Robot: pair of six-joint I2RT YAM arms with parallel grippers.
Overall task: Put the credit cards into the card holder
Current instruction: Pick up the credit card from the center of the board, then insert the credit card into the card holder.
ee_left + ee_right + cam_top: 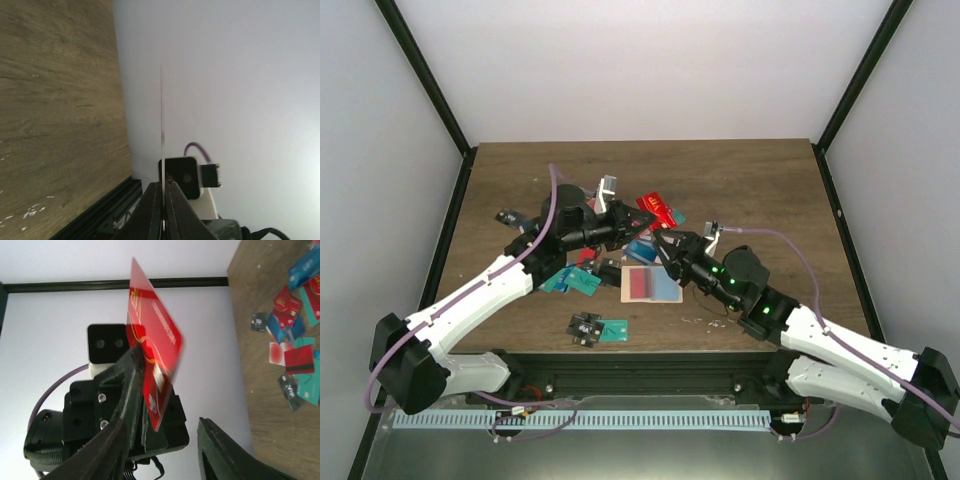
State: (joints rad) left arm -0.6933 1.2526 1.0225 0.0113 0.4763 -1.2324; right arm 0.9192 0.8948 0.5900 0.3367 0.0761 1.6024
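Pinching a red card (155,340) by one end, the left gripper (163,195) has its fingers closed on the thin edge and holds the card roughly flat in the air above the table (750,180). The right gripper (163,429) faces it close by, jaws spread wide and empty, with the card beyond them, not between them. The other cards (582,282) lie scattered below. I cannot pick out the holder for sure; the bigger flat piece (652,284), half red and half pale, under the grippers may be it lying open. This looks like a handover or regrasp of one card before insertion. Next, the right jaws likely need to back away so the left gripper can carry the card to the holder.
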